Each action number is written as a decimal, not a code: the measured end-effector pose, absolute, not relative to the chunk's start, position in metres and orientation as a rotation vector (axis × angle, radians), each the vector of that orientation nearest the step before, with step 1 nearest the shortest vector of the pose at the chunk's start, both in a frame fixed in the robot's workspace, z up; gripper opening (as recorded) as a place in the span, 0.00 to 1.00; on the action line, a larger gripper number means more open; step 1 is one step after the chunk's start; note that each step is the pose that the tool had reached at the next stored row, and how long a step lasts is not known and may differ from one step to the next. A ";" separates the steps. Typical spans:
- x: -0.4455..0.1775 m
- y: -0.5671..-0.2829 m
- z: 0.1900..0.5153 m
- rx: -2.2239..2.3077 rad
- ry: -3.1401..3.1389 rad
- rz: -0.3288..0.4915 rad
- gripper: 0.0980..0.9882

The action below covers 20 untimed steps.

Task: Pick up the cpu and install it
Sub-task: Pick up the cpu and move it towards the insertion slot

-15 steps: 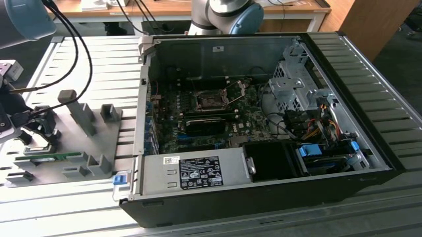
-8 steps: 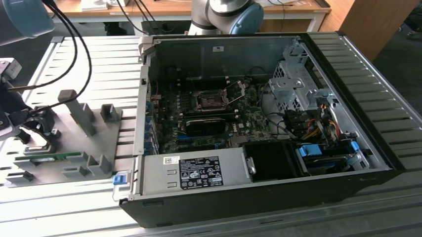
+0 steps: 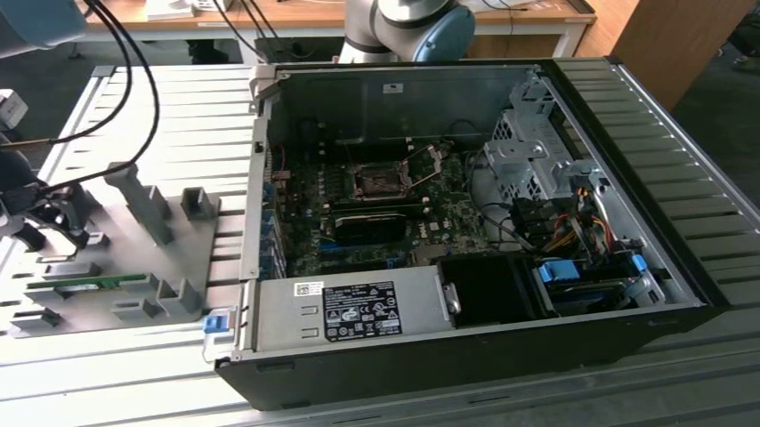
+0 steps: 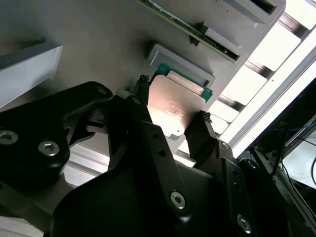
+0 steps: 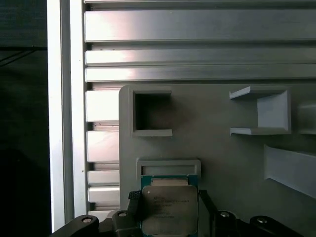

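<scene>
The cpu (image 4: 174,106), a flat silvery square with a green rim, is held just above the grey fixture plate (image 4: 98,39) near a small grey bracket. My gripper (image 4: 173,101) straddles it, and the black fingertips (image 4: 143,85) press on two opposite edges. In the first wrist view the cpu (image 5: 169,210) sits between the same fingers, just below the bracket (image 5: 168,165), with the gripper (image 5: 169,196) shut on it. In the exterior view the gripper (image 3: 50,227) hangs low over the fixture plate (image 3: 131,267) at that view's left. The open processor socket (image 3: 383,182) is on the motherboard inside the computer case.
The open computer case (image 3: 475,231) lies on the slatted metal table (image 3: 665,107), with drive bays and cables at the exterior view's right. Upright grey blocks (image 3: 142,205) and a narrow green circuit strip (image 3: 101,283) stand on the fixture plate. Black cables (image 3: 131,80) hang over it.
</scene>
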<state>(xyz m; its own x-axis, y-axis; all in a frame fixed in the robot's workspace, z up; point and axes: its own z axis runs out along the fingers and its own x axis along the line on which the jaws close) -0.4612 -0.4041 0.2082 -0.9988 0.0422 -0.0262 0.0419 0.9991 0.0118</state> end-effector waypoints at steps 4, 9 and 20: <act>-0.461 -0.404 0.215 0.065 3.116 0.019 0.50; -0.461 -0.404 0.223 0.066 3.118 0.020 0.50; -0.461 -0.404 0.230 0.066 3.118 0.020 0.50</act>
<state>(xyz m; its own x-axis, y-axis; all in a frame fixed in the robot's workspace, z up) -0.4612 -0.4041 0.2304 -0.9989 0.0422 -0.0224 0.0419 0.9990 0.0135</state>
